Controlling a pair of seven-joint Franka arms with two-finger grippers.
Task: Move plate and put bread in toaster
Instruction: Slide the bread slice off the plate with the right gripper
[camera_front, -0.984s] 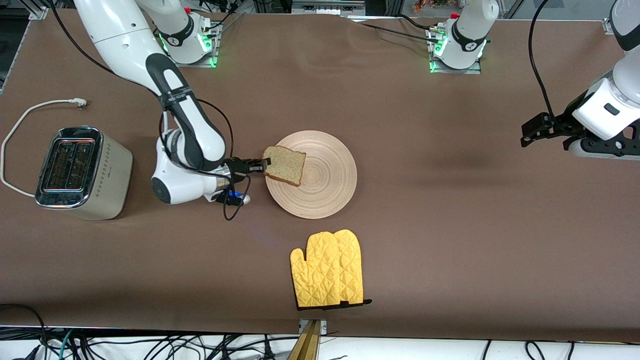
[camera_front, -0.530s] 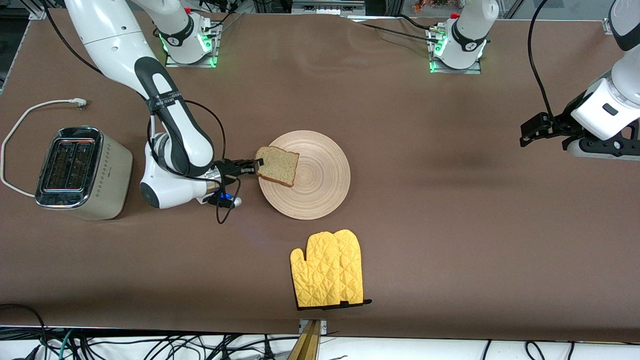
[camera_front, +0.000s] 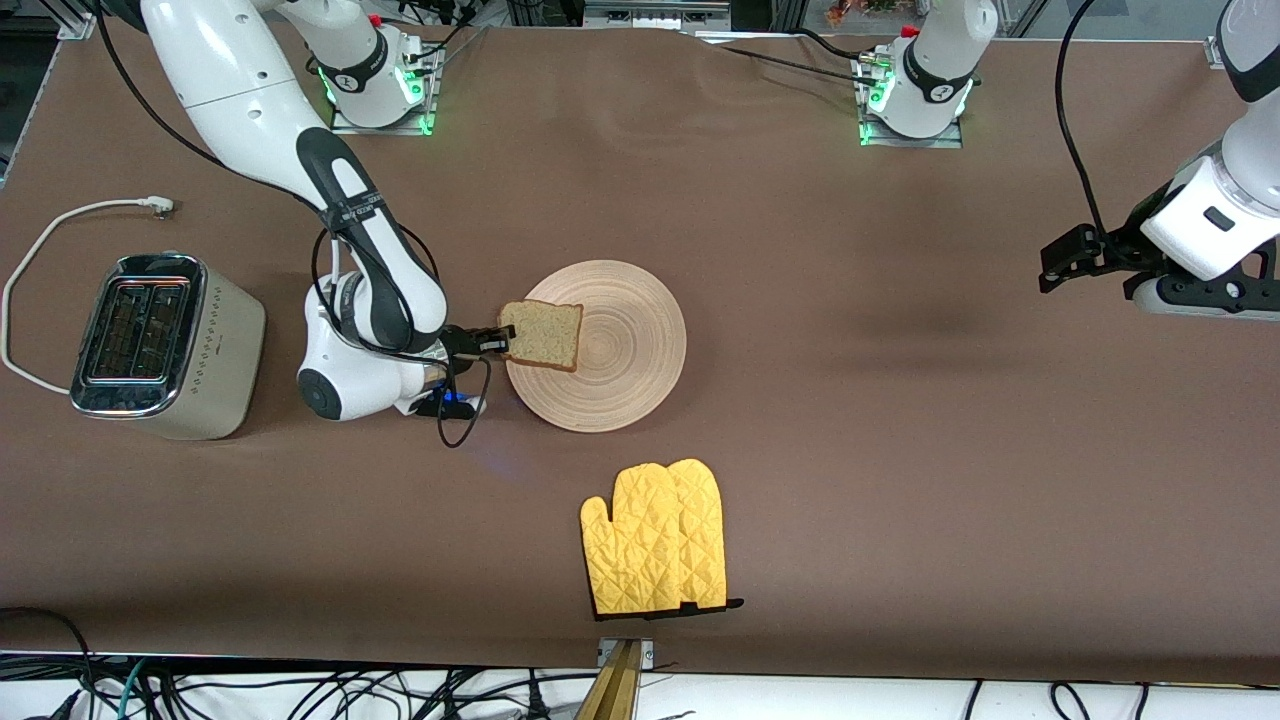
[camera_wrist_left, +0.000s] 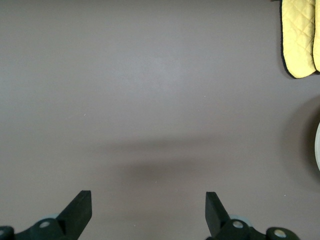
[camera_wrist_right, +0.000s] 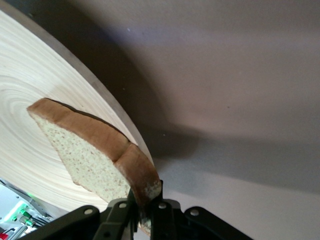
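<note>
My right gripper (camera_front: 498, 340) is shut on the crust edge of the bread (camera_front: 543, 335), a brown speckled slice held over the rim of the plate (camera_front: 620, 385) toward the right arm's end. The plate is a pale wooden ringed disc at mid-table. In the right wrist view the bread (camera_wrist_right: 95, 155) is pinched in my right gripper (camera_wrist_right: 146, 210) above the plate (camera_wrist_right: 30, 90). The toaster (camera_front: 160, 345), cream with a chrome top and white cord, stands at the right arm's end. My left gripper (camera_front: 1062, 262) waits open and empty over the left arm's end; in the left wrist view it (camera_wrist_left: 148, 212) holds nothing.
A pair of yellow quilted oven mitts (camera_front: 655, 550) lies nearer to the front camera than the plate; an edge of them shows in the left wrist view (camera_wrist_left: 299, 37). The toaster's cord (camera_front: 60, 225) loops on the table beside it.
My right gripper has moved toward the toaster's end with the bread in it, and the plate has shifted the same way. The left arm has barely moved.
</note>
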